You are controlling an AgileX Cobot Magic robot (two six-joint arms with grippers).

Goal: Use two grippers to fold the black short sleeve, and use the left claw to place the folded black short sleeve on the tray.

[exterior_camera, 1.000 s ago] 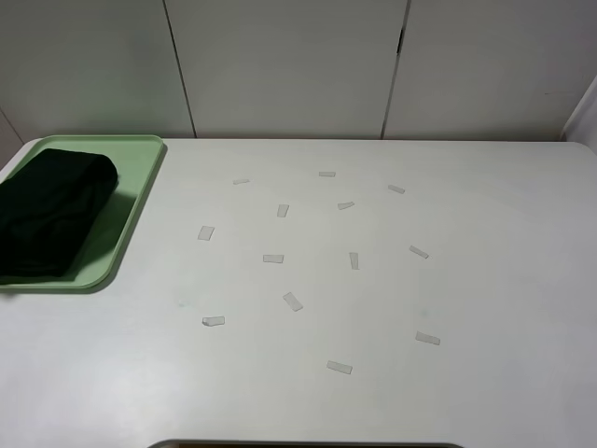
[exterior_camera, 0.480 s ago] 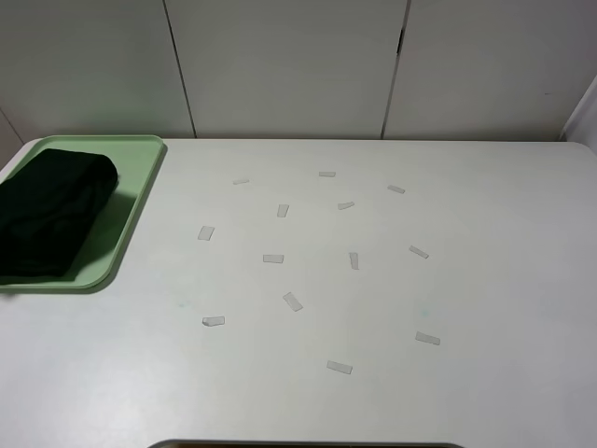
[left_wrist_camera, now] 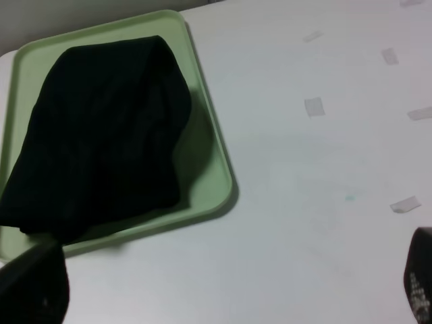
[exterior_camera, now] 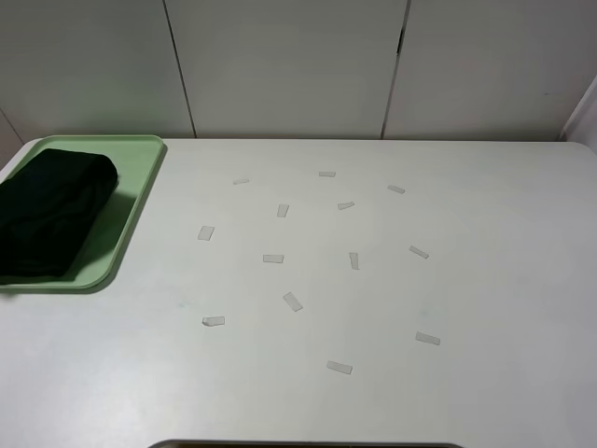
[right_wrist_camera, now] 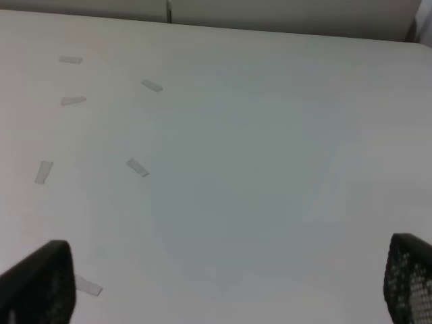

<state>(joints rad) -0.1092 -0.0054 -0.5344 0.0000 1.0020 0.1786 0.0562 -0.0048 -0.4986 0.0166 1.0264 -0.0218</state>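
Shirt: black short sleeve (exterior_camera: 51, 215) folded, lying inside tray (exterior_camera: 131, 201) at bench (exterior_camera: 373, 299) corner | left pincer (left_wrist_camera: 223, 287) spread wide, holding nothing | right pincer (right_wrist_camera: 223, 283) wide, empty over bare bench | placement looks finished.

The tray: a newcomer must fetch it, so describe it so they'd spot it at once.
On the white table, look to the far left corner by the wall. The tray lies there, pale green with a low rim, holding a folded black shirt. Everything else on the table is small tape strips.

the black short sleeve (exterior_camera: 47, 215) and tray (exterior_camera: 131, 219) run off the exterior view's left edge.
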